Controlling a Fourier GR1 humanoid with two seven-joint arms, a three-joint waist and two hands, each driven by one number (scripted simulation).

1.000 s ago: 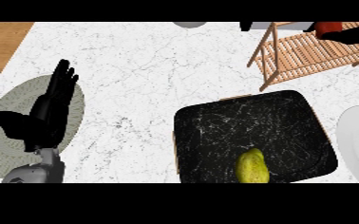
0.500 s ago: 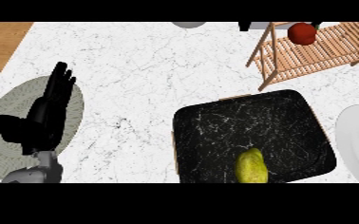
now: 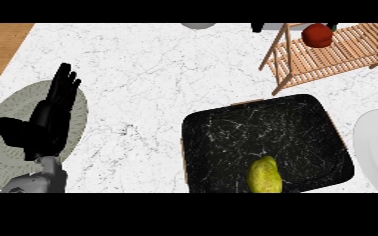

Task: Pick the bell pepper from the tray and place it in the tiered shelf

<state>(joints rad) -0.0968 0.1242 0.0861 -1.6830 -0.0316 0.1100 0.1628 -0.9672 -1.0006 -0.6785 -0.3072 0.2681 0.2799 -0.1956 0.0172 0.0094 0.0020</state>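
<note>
One yellow-green pear-shaped fruit (image 3: 265, 175) lies at the near edge of the black marble-patterned square tray (image 3: 295, 120), which sits toward the near right of the white marble counter (image 3: 162, 75). Over a grey-green round mat (image 3: 18, 105) at the counter's left edge, the black left hand (image 3: 50, 115) rests with fingers straight and spread, holding nothing. At the far right corner the red bell pepper (image 3: 317, 35) sits on the slatted wooden tiered shelf (image 3: 332, 60), so the task looks done. No writing is readable anywhere

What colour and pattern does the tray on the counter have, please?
The tray is black with fine white marble-like veining, seen in the head view.
</note>
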